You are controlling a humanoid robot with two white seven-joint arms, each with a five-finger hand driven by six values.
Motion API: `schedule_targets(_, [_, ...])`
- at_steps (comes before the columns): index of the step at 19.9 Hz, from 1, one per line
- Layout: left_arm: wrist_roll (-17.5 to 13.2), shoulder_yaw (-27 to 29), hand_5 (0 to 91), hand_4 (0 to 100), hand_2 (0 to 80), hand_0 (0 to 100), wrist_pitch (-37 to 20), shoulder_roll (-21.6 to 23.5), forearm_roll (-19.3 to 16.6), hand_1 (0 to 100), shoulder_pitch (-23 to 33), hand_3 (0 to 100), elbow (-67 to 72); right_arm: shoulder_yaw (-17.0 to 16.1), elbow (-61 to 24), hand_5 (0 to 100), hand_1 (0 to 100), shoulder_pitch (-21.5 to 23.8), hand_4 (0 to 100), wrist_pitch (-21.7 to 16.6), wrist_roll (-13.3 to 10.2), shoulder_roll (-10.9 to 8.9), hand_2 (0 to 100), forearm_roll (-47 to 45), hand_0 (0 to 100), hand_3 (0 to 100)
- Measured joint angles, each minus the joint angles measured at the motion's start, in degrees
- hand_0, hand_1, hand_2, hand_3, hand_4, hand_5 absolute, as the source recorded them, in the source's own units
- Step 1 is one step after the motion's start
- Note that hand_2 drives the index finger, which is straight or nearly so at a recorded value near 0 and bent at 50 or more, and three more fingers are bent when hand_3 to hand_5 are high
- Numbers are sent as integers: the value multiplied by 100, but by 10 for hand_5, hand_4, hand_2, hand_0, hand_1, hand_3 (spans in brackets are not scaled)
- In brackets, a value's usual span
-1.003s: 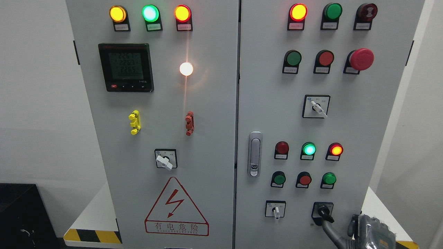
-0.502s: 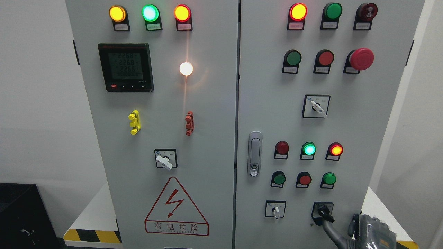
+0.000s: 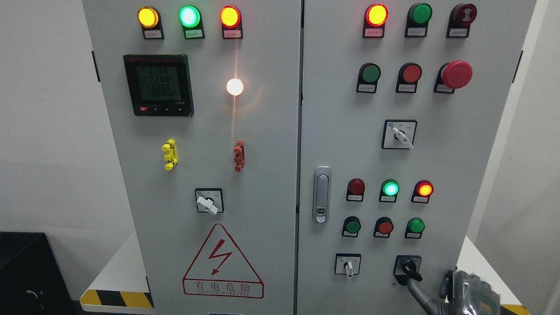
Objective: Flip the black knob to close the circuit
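Observation:
The black knob (image 3: 408,266) sits in a black frame at the lower right of the cabinet's right door (image 3: 442,175). Its lever points down and to the right. My right hand (image 3: 468,294) shows at the bottom right corner, mostly cut off by the picture's edge. One dark finger (image 3: 416,292) reaches up and left from it and touches the lower end of the knob's lever. Nothing is grasped. My left hand is out of view.
Left of the knob is a white selector switch (image 3: 348,265). Above it are green and red push buttons (image 3: 385,227) and lit lamps (image 3: 390,188). A metal door handle (image 3: 322,194) is at the door's left edge. The left door carries a meter (image 3: 158,85) and a warning triangle (image 3: 222,262).
Nothing has visibly moved; the finger stays against the knob's lever and the lever keeps its angle.

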Motion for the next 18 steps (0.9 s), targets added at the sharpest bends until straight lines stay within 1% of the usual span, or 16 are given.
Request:
schedule_targets(6, [0, 0, 0, 0, 0, 120, 0, -1, 2, 556, 0, 0, 0, 75, 1, 959, 151, 29, 891, -39, -2, -2, 895, -18, 0, 997])
schedule_targets(15, [0, 0, 0, 0, 0, 120, 0, -1, 0, 556, 0, 0, 0, 247, -9, 959, 152, 70, 892, -84, -75, 1, 895, -33, 0, 998])
schedule_targets(18, [0, 0, 0, 0, 0, 120, 0, -1, 0, 556, 0, 0, 0, 269, -21, 959, 153, 103, 893, -77, -51, 2, 893, -44, 0, 998])
